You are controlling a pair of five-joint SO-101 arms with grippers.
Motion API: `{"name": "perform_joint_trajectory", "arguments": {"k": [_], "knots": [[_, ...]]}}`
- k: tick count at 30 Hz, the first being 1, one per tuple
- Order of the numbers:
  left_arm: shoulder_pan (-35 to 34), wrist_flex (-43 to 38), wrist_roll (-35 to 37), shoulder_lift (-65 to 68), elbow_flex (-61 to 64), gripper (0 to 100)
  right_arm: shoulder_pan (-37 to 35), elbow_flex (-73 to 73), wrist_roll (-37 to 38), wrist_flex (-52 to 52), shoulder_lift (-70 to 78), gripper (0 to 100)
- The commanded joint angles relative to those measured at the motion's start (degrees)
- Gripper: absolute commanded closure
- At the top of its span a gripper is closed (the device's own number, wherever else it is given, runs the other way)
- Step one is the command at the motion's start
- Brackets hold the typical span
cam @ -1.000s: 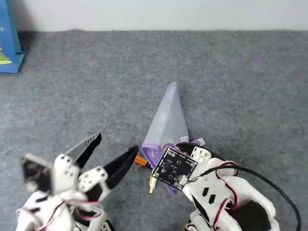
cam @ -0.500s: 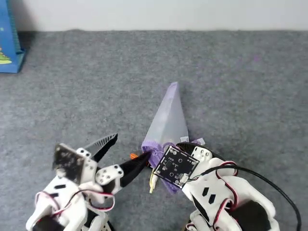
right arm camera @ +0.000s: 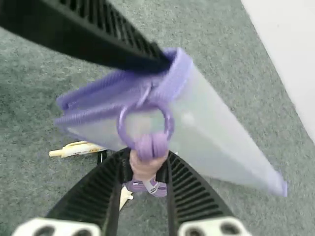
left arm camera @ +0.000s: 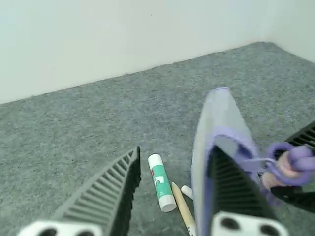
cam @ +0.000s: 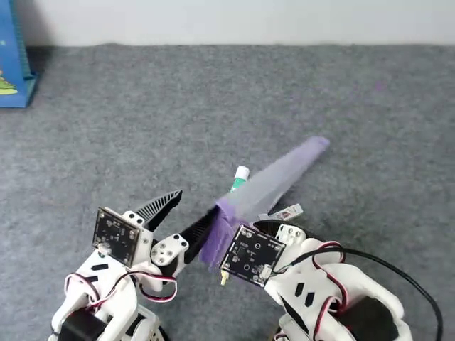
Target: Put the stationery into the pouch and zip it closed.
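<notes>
- Lilac-trimmed translucent fabric pouch (cam: pixel 281 177): mouth at the near end, between both grippers.
- Right gripper (right arm camera: pixel 145 164): clenched on the purple zipper pull (right arm camera: pixel 146 146).
- Left gripper (cam: pixel 190 207): spread, one finger inside the mouth.

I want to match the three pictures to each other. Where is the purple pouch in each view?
High view: the pouch runs slantwise in the middle, its purple mouth nearer the lower edge.
Left wrist view: the pouch is beside the glue stick, its narrow end towards the wall.
Right wrist view: the pouch is just beyond the right claw, which is shut on its zip pull.
Shared landmark: the white wall behind the grey table.
</notes>
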Motion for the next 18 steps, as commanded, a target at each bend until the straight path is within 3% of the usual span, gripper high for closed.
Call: {"name": "perform_joint_trajectory", "arguments": {"k": [1,6,10,18], "knots": [[0.26,-1.49,-2.46,0.44,-0.22,91,-0.13,-0.53,-0.62,0.31,-0.04,98.9],[0.26,-1.49,-2.81,0.44,-0.22,99,-0.13,-0.53,-0.62,0.31,-0.04,98.9],[-0.09,0.09,-2.81,0.44,-0.13,99,0.75,-0.62,-0.53,1.27,-0.13,98.9],[-0.18,7.38,-2.81,0.18,0.22,99,12.35,-0.62,2.46,2.33,-7.60,98.9]]}}
